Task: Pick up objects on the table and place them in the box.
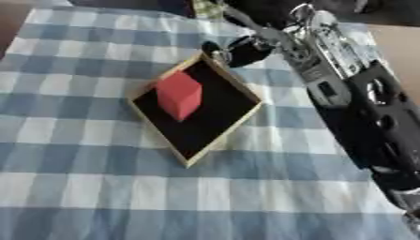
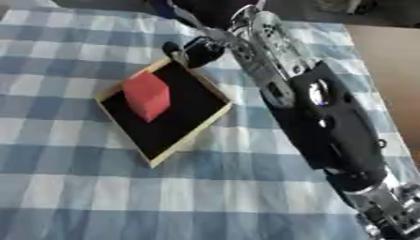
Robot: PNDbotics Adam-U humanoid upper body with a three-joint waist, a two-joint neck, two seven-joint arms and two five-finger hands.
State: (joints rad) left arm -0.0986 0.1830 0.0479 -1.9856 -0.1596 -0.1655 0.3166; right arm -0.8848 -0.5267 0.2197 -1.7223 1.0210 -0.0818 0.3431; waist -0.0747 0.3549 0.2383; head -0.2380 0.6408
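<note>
A red block (image 1: 179, 95) is seen lying inside the shallow, wood-rimmed box (image 1: 215, 145) on the blue-checked cloth of the surface (image 1: 82, 187), toward the box's 10 o'clock side. The right robot hand (image 1: 239, 50) is held at the box's 12 o'clock corner, fingers curled, though whether anything is gripped cannot be told; the left robot hand is not shown. The block is judged light, rigid and unbreakable, best taken across two opposite flat faces.
</note>
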